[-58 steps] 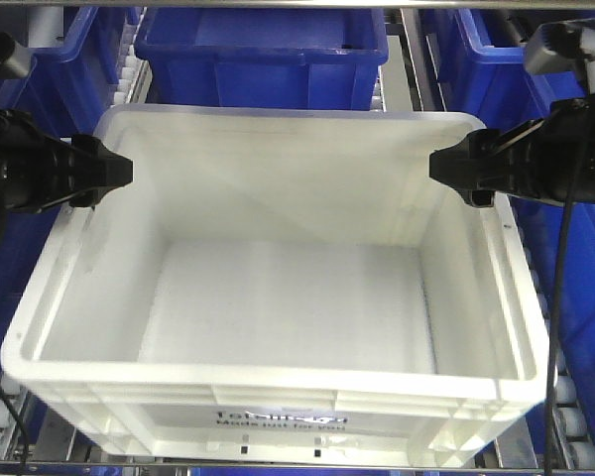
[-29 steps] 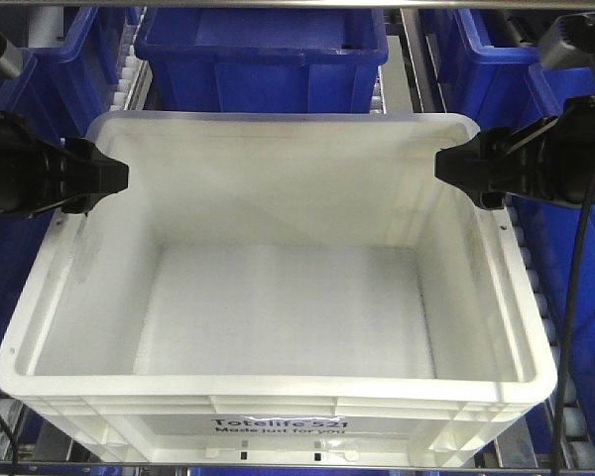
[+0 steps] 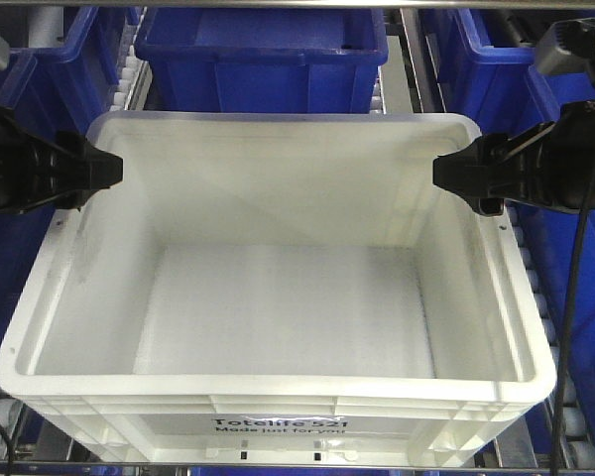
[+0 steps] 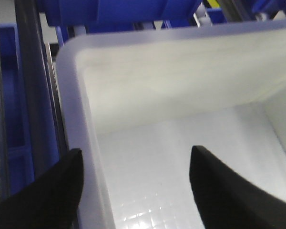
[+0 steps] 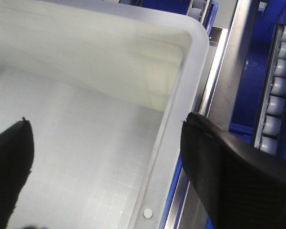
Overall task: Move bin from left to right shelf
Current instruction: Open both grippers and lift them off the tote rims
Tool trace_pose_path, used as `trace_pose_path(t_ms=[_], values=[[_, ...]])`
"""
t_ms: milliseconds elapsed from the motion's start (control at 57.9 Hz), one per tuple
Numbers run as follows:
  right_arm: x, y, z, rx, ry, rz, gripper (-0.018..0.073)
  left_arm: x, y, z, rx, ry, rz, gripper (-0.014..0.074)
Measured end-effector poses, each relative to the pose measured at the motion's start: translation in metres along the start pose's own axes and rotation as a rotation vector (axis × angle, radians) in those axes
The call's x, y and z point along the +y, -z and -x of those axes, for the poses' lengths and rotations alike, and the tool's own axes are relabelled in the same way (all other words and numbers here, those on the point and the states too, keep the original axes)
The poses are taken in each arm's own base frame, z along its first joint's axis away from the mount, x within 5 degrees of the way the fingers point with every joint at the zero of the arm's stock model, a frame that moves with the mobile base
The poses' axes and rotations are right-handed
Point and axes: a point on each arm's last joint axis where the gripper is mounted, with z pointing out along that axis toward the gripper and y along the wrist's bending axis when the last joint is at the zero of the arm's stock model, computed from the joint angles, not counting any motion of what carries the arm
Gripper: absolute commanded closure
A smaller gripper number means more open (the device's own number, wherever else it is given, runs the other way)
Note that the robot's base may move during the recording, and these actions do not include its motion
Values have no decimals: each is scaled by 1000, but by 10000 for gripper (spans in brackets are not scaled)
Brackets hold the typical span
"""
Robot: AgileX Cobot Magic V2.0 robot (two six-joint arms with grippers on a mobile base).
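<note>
— Since a second ago the bin [image 3: 278, 288] has stayed in place on the shelf; its printed side sits at the same height in the front view, and the left gripper [image 3: 104, 171] has drawn back toward the left wall.

— Where does the bin sit now?

— On the roller lane, filling most of the front view, with nothing inside. Its grid-textured floor shows plainly. Black lettering on the near side reads "Totelife" and "Made just for you". Behind it stands a dark blue crate [image 3: 263, 50], close to the far rim, and more blue crates [image 3: 476, 59] flank it on both sides.

— And the arms?

— One at each side wall, near the far corners. From the left wrist camera, the left gripper [image 4: 136, 191] is spread wide with the bin's left wall [image 4: 81, 143] between its black fingers [image 4: 52, 195]: one outside, one inside over the floor. Neither seems to press the plastic, though the blur makes that hard to judge.

— Same on the right?

— Much the same (mirror image, really). The right gripper [image 5: 105, 162] is spread too, straddling the right rim [image 5: 181, 109], one finger [image 5: 229, 176] outside by the metal rail [image 5: 229, 81] and the white rollers [image 5: 276, 95], the other inside. In the front view the right gripper [image 3: 454, 174] reaches in over the rim.
</note>
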Motion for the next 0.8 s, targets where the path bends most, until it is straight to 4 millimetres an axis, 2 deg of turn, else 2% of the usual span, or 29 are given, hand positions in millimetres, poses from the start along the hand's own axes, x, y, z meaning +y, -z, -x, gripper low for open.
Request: trace_pose_path(t_ms=[156, 173, 207, 363, 588, 674, 795], values=[[1, 7, 5, -57, 18, -10, -27, 1, 4, -8, -22, -12, 5, 135], [1, 14, 4, -134, 18, -25, -27, 5, 3, -26, -18, -16, 15, 135], [0, 16, 0, -156, 13, -31, -27, 6, 3, -32, -22, -14, 18, 135], [-2, 23, -24, -210, 18, -60, -27, 9, 13, -49, -75, -20, 27, 136], [0, 50, -52, -315, 99, -98, -27, 10, 39, -71, -194, -76, 33, 136], [2, 64, -70, -359, 126, -109, -27, 10, 52, -85, -236, -101, 33, 136], [6, 88, -100, -453, 151, -120, -27, 12, 71, -114, -292, -136, 32, 136]])
